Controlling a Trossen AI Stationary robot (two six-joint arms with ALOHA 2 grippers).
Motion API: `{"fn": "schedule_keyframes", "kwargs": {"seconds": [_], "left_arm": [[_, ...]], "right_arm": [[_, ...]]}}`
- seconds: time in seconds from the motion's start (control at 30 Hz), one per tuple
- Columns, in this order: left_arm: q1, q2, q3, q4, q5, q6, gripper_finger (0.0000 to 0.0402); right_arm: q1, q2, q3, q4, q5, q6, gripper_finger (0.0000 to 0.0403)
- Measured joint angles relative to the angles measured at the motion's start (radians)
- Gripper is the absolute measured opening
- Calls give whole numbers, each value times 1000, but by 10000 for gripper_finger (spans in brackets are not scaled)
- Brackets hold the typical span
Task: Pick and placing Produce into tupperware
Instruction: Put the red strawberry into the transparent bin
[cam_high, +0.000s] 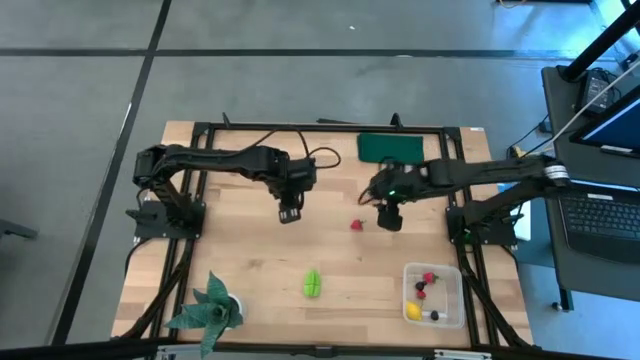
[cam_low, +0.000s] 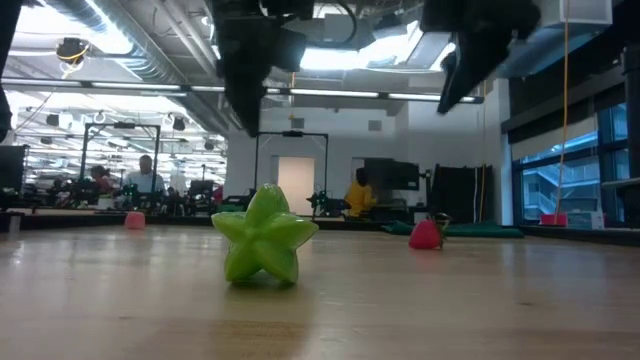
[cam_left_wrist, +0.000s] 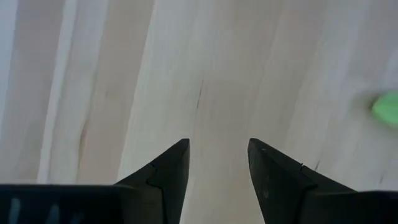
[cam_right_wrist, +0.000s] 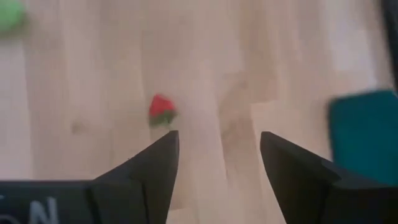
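Note:
The clear tupperware (cam_high: 459, 300) stands at the table's near right. It holds a yellow lemon-like piece (cam_high: 413, 311), red berries (cam_high: 428, 279) and a dark berry (cam_high: 435, 315). A bright green ridged piece (cam_high: 313, 283) (cam_low: 263, 237) rests on the wood near the front middle. A small red berry (cam_high: 356, 225) (cam_right_wrist: 161, 110) lies at the table's middle. My right gripper (cam_high: 389, 220) (cam_right_wrist: 219, 140) hangs open above the table, just right of that berry. My left gripper (cam_high: 290, 213) (cam_left_wrist: 219, 149) hangs open over bare wood left of the middle, pointing down.
A leafy green potted plant (cam_high: 210, 305) stands at the near left corner. A flat dark green rectangle (cam_high: 391, 147) (cam_right_wrist: 364, 127) lies at the far edge, behind my right gripper. Bare wood lies between the two grippers and the green piece.

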Motion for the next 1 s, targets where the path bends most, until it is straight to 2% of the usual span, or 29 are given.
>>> {"fn": "schedule_keyframes", "kwargs": {"seconds": [0.17,0.4,0.67,1.0], "left_arm": [[-24,-1,0,-95,-13,-2,153],[-61,-1,0,-119,-15,-4,160],[-84,-1,0,-119,-14,-4,165],[-85,-1,0,-118,-14,-5,165]], "right_arm": [[39,132,0,21,-26,-217,227],[85,270,0,38,-28,-468,227],[111,381,0,120,-37,-344,227],[111,441,0,180,-39,-243,227]]}}
